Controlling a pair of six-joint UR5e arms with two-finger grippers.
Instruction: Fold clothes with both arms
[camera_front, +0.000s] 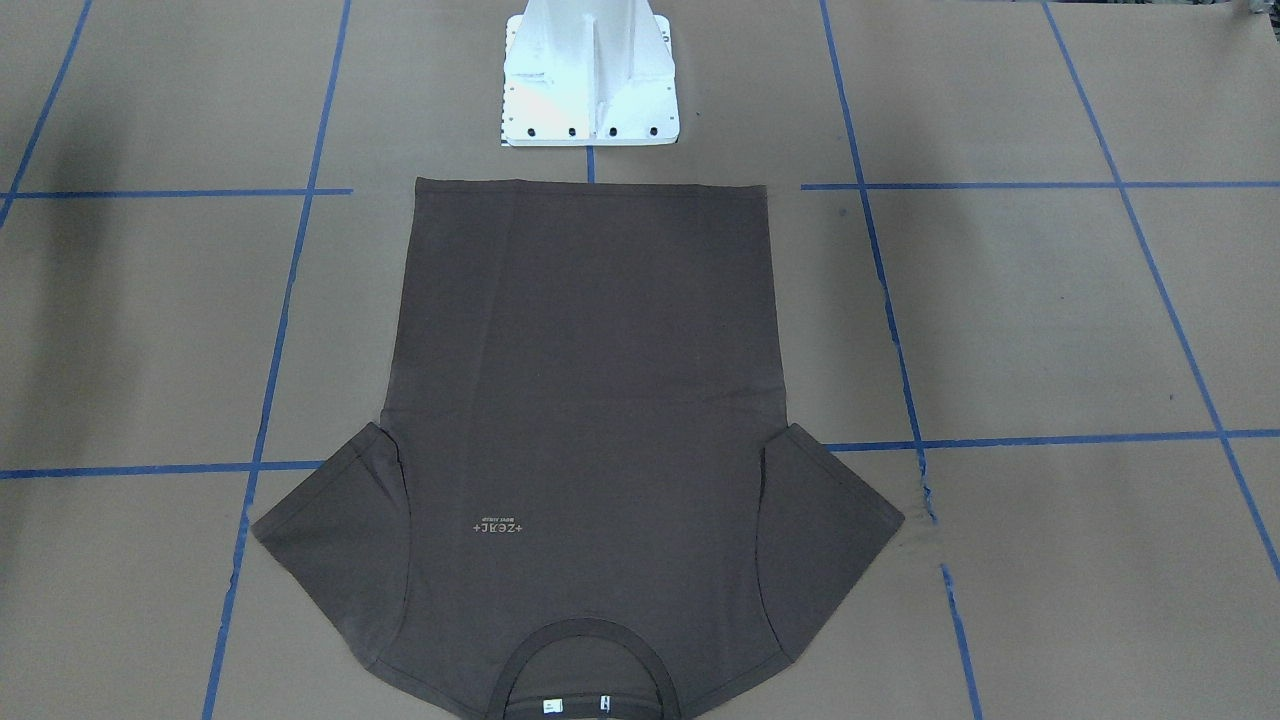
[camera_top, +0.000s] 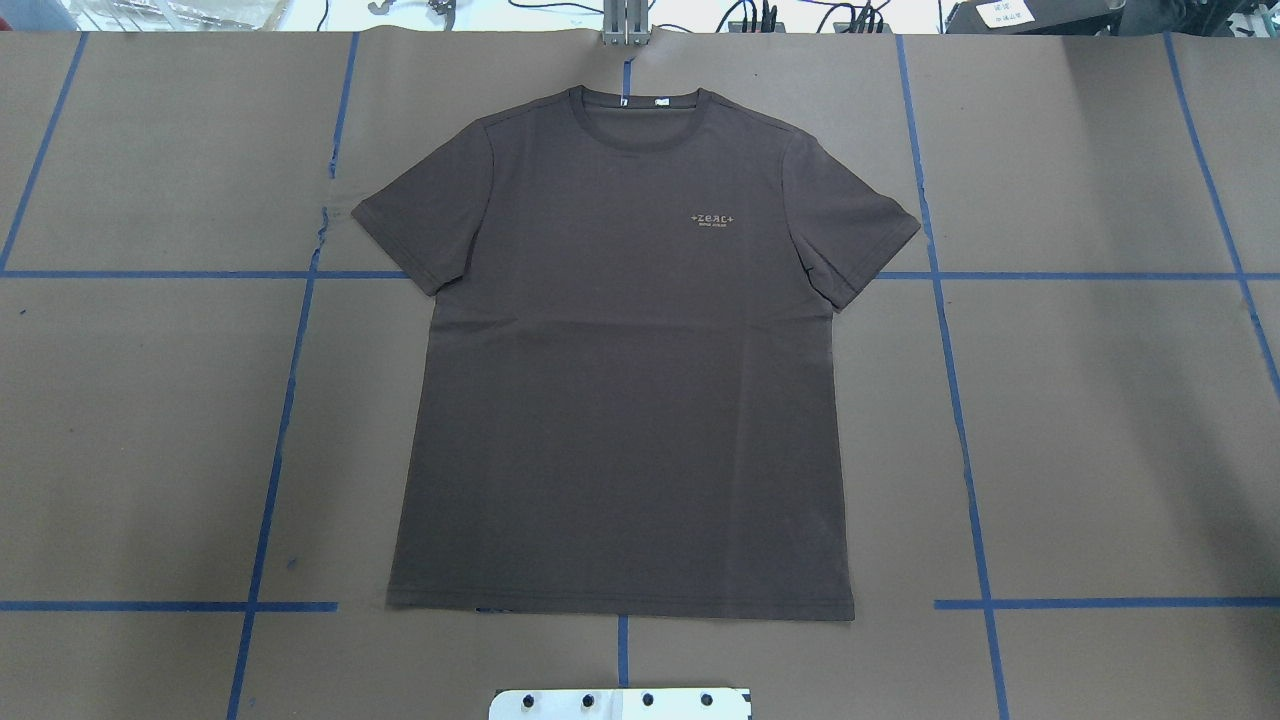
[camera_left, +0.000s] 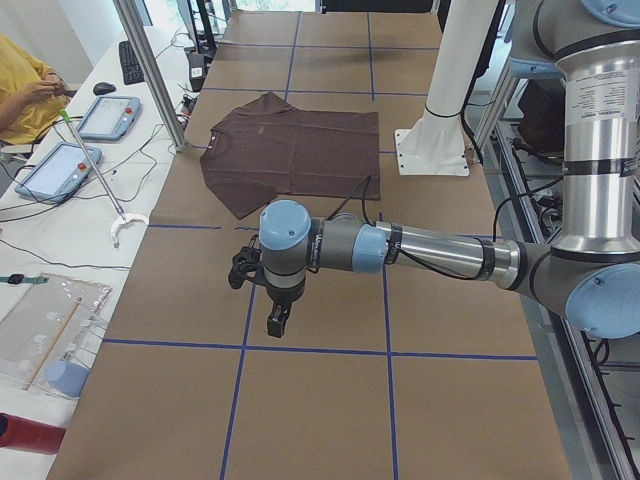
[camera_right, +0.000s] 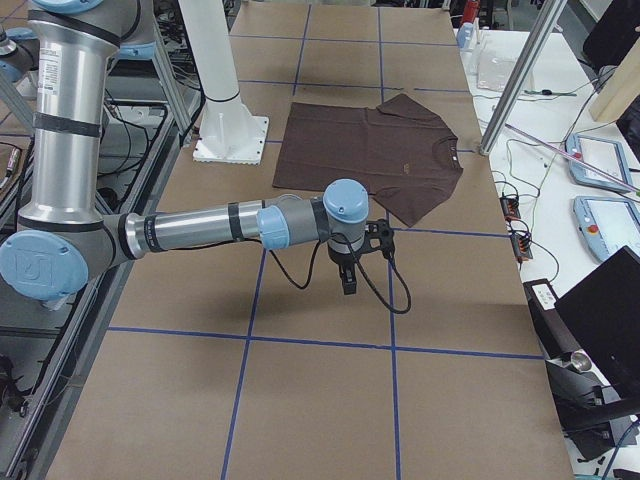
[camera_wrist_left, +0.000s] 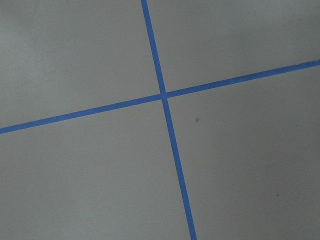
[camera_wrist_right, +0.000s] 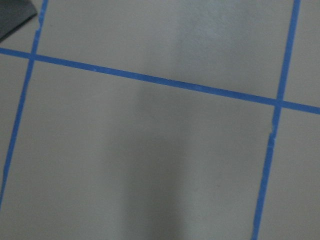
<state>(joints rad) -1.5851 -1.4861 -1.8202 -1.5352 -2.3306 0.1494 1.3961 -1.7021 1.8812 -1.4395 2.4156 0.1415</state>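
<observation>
Hanging the left gripper (camera_left: 277, 322) fingers-down over the table (camera_left: 330, 400) toward its left end, well apart from the T-shirt (camera_top: 620, 380); not revealing how wide the jaws stand. Mirroring that with the right gripper (camera_right: 348, 284) toward the right end, width likewise untellable. Lying flat at centre, hem edge just beside the white pedestal (camera_top: 620, 703), collar far, sleeve edges reaching the blue tape lines (camera_top: 960, 430).

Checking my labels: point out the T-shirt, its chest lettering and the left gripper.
T-shirt (camera_top: 620, 400): overhead view, middle of the front.
chest lettering (camera_top: 714, 219): overhead view, centre of the pale print.
left gripper (camera_left: 276, 326): left side view, between its fingertips.
</observation>
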